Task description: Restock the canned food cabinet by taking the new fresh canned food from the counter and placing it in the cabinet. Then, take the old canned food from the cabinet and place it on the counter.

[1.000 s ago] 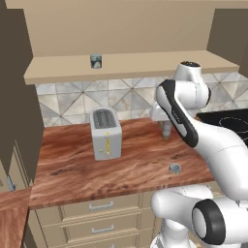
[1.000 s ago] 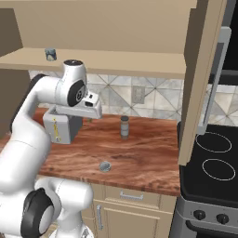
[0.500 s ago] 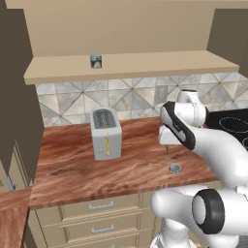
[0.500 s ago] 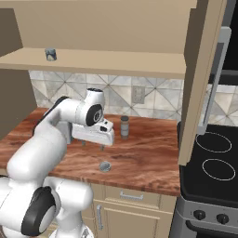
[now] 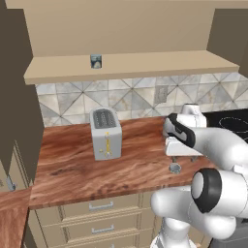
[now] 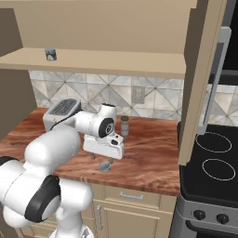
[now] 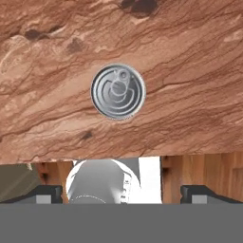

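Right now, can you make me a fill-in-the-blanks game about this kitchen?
1. The flat tin lies on the ____.
2. The dark can stands on the cabinet ____.
3. The hand hovers above the flat ____.
4. On the counter, the toaster stands to the ____ of the tin.

Missing words: counter; shelf; tin; left

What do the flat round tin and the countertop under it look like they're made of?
The flat round silver-grey tin looks like shiny metal: ringed lid, pull tab, bright rim. The reddish-brown countertop looks like polished wood, judging by its streaky grain, though it may be laminate.

A white toaster [image 5: 106, 134] stands before the tiled backsplash [image 5: 131, 99], a grey shaker [image 6: 124, 126] well right of it.
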Controlling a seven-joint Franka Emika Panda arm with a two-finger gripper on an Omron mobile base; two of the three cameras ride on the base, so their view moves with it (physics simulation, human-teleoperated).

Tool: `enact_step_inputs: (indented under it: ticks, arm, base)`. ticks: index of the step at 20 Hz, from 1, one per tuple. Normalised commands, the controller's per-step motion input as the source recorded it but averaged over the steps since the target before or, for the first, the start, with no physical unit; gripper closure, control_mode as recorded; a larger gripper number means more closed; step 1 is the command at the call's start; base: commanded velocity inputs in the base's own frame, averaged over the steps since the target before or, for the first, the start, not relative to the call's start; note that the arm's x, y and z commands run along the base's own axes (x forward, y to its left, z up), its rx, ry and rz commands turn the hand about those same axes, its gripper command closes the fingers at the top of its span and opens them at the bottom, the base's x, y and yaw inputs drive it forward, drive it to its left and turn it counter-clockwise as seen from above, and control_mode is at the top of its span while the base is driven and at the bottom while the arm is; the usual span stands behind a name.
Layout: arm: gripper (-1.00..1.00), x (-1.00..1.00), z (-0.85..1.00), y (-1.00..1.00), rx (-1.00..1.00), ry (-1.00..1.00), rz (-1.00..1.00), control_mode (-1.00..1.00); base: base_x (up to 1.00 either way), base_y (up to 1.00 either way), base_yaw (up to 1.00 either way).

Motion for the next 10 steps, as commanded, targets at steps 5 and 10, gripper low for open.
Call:
enact_step_inputs:
  ticks: [5,10]
  arm:
    - [-1.0,0.0,-0.23,0.06,0.0,0.0,0.0,-1.0]
    - [-1.0,0.1,-0.42,0.13,0.0,-0.01,0.0,-1.0]
  base:
    - [0.0,0.0,0.0]
    - [0.0,0.0,0.0]
